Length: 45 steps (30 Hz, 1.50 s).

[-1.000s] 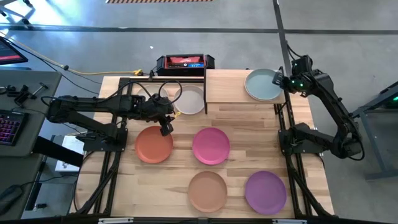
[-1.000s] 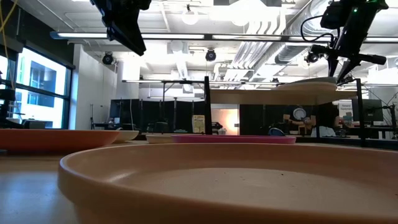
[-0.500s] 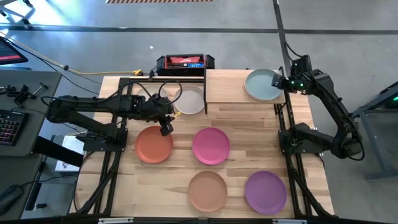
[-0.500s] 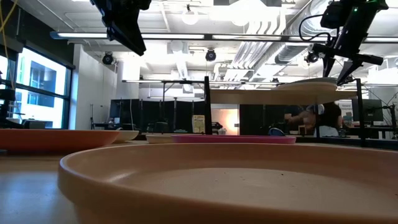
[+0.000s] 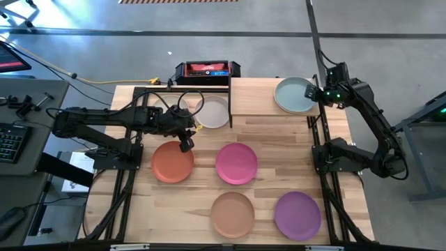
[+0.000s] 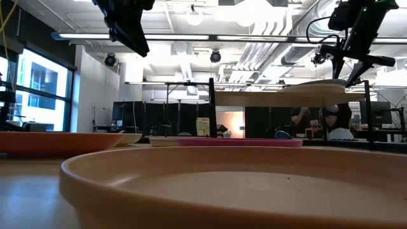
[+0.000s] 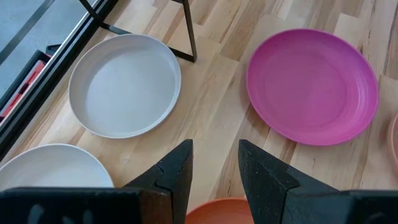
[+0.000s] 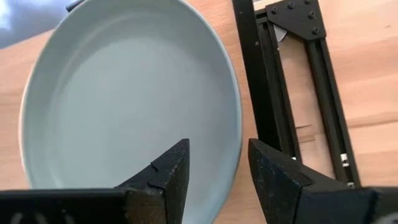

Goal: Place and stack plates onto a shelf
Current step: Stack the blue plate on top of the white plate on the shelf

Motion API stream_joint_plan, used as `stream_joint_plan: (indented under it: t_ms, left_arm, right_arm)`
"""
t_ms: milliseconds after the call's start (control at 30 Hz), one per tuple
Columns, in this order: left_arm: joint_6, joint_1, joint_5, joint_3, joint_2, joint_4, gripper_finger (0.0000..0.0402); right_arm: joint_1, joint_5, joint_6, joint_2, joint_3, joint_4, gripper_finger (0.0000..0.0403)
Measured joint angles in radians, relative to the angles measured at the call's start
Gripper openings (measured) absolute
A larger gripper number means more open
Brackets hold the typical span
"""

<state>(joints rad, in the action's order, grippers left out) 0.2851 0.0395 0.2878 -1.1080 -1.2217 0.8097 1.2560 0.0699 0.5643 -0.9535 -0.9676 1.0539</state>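
A teal plate (image 5: 295, 95) lies flat on the light-wood shelf (image 5: 261, 104), at its right end. My right gripper (image 8: 217, 177) hangs open over it, one finger on each side of the plate's right rim (image 8: 235, 134); I see no touch. The low view shows those fingers (image 6: 353, 69) spread just above the plate (image 6: 315, 84). My left gripper (image 7: 214, 174) is open and holds nothing, above the far edge of the orange-red plate (image 5: 172, 162). On the table lie a magenta plate (image 5: 236, 163), a tan plate (image 5: 233, 214), a purple plate (image 5: 297, 215) and two off-white plates (image 7: 124, 84) (image 7: 53, 165).
The shelf's thin black posts (image 7: 186, 31) stand beside the off-white plates. A black and red device (image 5: 207, 70) sits at the table's far edge. Each arm's black base frame (image 5: 327, 153) runs along its side of the table. People move in the room behind (image 6: 337, 121).
My right gripper has opened and let go of the teal plate's rim. The plate stays flat on the shelf.
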Motion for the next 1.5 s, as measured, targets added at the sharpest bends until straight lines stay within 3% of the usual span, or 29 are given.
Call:
stream_joint_plan:
  t_ms: [167,367,1067,1500]
  left_arm:
    - [-0.008,0.0,-0.005,0.0,0.0,0.001,0.0117]
    - [-0.058,0.0,-0.1,0.0,0.0,-0.001,0.0117]
    - [-0.069,0.0,-0.102,0.0,0.0,-0.002,0.0117]
    - [-0.069,0.0,-0.102,0.0,0.0,-0.002,0.0117]
  right_arm:
    - [0.0,0.022,0.043,0.0,0.0,0.0,0.0149]
    - [0.0,0.047,0.071,0.0,0.0,-0.004,0.0148]
    - [0.0,0.063,0.18,0.072,0.0,-0.025,0.0149]
    - [0.0,0.055,0.188,0.048,0.0,-0.026,0.0149]
